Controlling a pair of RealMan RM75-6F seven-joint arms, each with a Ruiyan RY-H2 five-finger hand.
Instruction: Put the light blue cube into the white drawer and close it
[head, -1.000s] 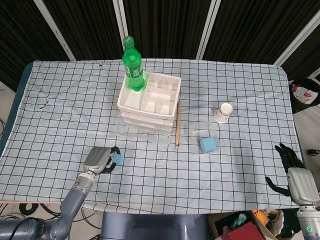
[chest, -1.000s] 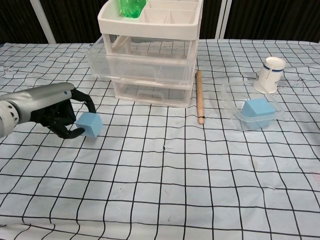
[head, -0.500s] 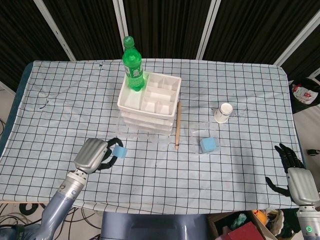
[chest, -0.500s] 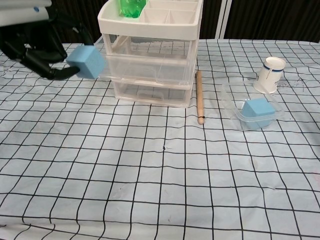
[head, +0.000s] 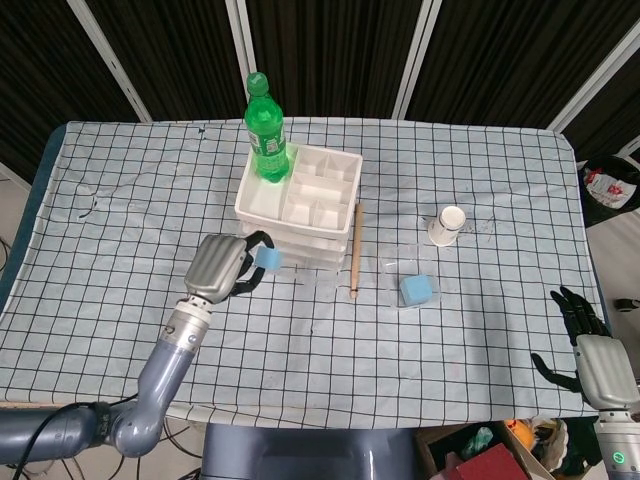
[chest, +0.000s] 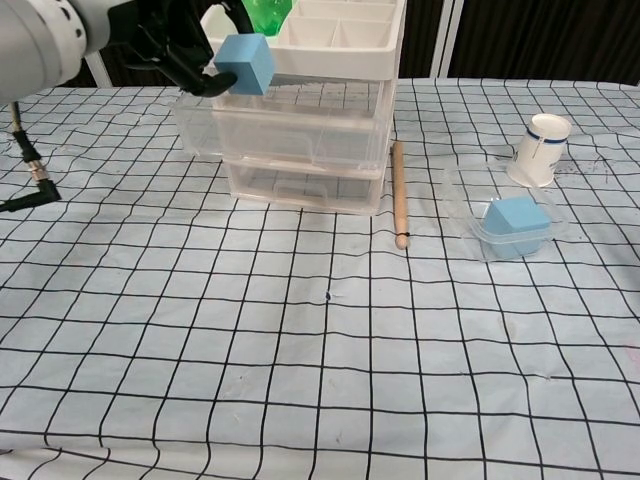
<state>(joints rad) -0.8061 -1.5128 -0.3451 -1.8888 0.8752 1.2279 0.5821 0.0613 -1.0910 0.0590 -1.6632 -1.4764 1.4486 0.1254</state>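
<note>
My left hand (head: 222, 268) (chest: 160, 38) holds a light blue cube (head: 268, 259) (chest: 245, 62) up in the air, just in front of the white drawer unit (head: 300, 200) (chest: 300, 40). The cube hangs over the front of a see-through drawer (chest: 290, 128) that stands pulled out below the white top tray. A second light blue cube (head: 417, 290) (chest: 516, 224) lies in a clear shallow dish (chest: 466, 200) to the right. My right hand (head: 588, 352) rests at the table's near right corner, fingers apart and holding nothing.
A green bottle (head: 266, 130) stands in the unit's top tray. A wooden stick (head: 354, 250) (chest: 398, 192) lies right of the drawers. A white paper cup (head: 447, 225) (chest: 540, 148) stands behind the dish. Checked cloth (chest: 320, 350) covers the table.
My left hand has lifted the cube off the cloth and carried it up and to the right, from the near left to the drawer unit's front. The right hand has not moved.
</note>
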